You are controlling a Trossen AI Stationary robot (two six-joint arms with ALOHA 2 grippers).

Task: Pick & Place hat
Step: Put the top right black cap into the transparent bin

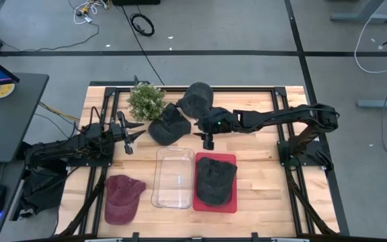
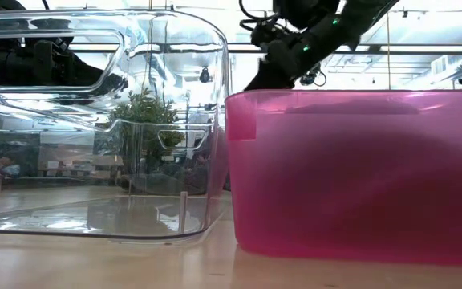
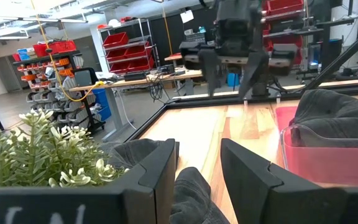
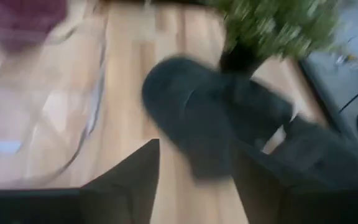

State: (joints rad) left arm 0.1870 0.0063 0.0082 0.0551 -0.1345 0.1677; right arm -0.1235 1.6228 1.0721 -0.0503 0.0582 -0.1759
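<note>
**Right arm heads for the next hat behind the bins**

Wooden planks of the desk fill the high view, set on a grey floor strewn with cables. One dark hat already sits in the red bin, the clear bin beside it holds nothing, and a maroon hat lies on the planks on the clear bin's other side. Two more dark hats rest at the back: one just beside the potted plant, another behind it. The right end effector hangs between the red bin and the nearer dark hat, close to that hat but not touching it. The step in hand looks like a reach for the next hat; the next move calls for a short travel toward the plant and a descent onto the crown. The left end effector waits near the plant.

Low view: the clear bin and red bin stand side by side, with the right arm above and behind them.

Left wrist view: the left fingers stand apart and hold nothing, the dark hat just below them, and the right end effector farther off shows spread fingers.

Right wrist view: the fingers stand apart and hold nothing, with the dark hat ahead, beneath the plant.
</note>
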